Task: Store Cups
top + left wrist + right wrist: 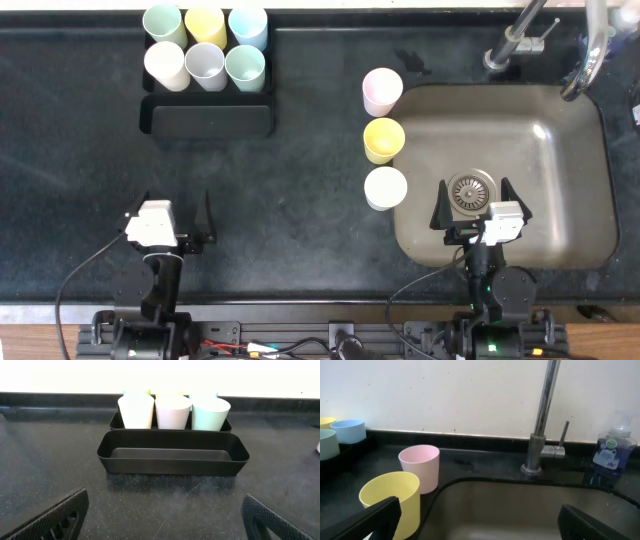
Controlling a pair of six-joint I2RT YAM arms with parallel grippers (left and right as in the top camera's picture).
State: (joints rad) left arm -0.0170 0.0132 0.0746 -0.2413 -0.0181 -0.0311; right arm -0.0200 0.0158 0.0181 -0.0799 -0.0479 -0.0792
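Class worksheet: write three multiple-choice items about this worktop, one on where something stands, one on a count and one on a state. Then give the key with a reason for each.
1. Where do the pink cup, yellow cup and white cup stand?
A. Inside a tray
B. On the counter beside the sink
C. Down in the basin

2. How many cups stand in the back tray?
A. Four
B. Five
C. Six

3. What state is the left tool in?
A. Open, holding nothing
B. Shut on a cup
C. Shut on a tray rim

Key
1: B, since the top view shows them in a line on the counter along the sink's edge.
2: C, since they stand in two rows of three.
3: A, since its fingers stand wide apart with bare counter between them.
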